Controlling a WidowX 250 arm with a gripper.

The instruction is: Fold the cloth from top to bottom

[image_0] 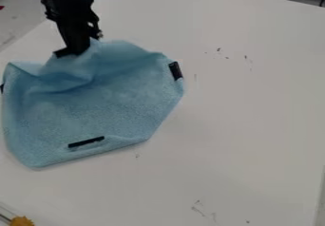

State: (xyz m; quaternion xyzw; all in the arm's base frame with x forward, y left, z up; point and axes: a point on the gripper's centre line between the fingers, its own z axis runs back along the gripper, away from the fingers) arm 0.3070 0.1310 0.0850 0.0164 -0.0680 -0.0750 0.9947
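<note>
My gripper (77,50) hangs down at the upper left, its lower end against the top part of the light blue cloth (108,104). The cloth lies on the left half of the white table, rumpled, with folds and a raised ridge close by the gripper. Its lower part is flatter. Black strips show at its right corner, near its bottom edge and at its left edge. Cloth hides where the gripper's tips meet it.
The white table (247,116) extends right of the cloth and bears small dark marks. A yellow-orange object (22,221) is at the bottom left corner. Dark items stand beyond the table's far edge at the top right.
</note>
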